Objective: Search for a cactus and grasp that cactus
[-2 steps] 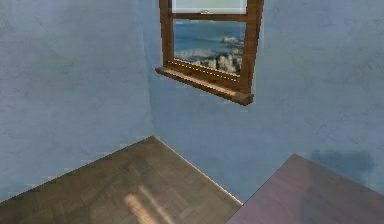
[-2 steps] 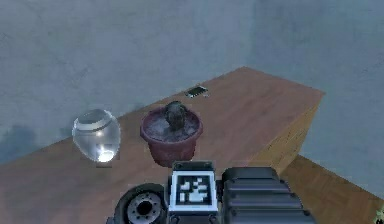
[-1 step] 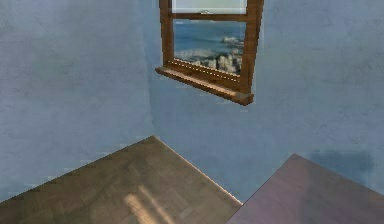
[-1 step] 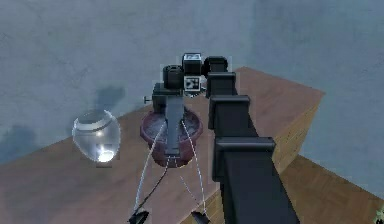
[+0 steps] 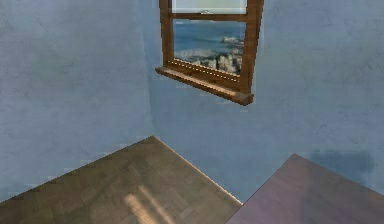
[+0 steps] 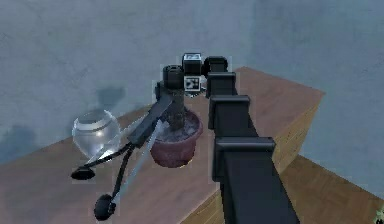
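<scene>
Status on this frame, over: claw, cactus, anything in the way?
Claw out over wooden table; hold cannot be told. Dark red pot at claw, plant unclear. Glass bowl close alongside.

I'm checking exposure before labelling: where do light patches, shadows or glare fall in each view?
Forward view: a pale streak lies on the wooden floor; a grey shadow sits on the blue wall near the table. Arm side view: bright glints on the glass bowl; the arm reads near-black.
</scene>
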### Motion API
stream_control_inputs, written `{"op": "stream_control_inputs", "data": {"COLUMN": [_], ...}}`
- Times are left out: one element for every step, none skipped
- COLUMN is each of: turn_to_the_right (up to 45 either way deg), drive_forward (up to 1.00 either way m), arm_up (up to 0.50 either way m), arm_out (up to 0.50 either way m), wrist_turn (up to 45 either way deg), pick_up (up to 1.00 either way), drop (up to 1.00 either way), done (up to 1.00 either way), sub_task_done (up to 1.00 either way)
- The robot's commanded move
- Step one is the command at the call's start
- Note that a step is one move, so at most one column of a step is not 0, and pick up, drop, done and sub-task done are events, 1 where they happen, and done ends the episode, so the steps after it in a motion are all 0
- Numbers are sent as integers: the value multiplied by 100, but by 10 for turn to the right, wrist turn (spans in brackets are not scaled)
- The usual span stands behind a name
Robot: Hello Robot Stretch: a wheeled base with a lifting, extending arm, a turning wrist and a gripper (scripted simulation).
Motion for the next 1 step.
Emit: {"op": "stream_control_inputs", "data": {"turn_to_the_right": [0], "drive_forward": [0], "arm_up": [0], "arm_out": [0], "wrist_turn": [450], "pick_up": [0], "drop": [0], "done": [0], "sub_task_done": [0]}}
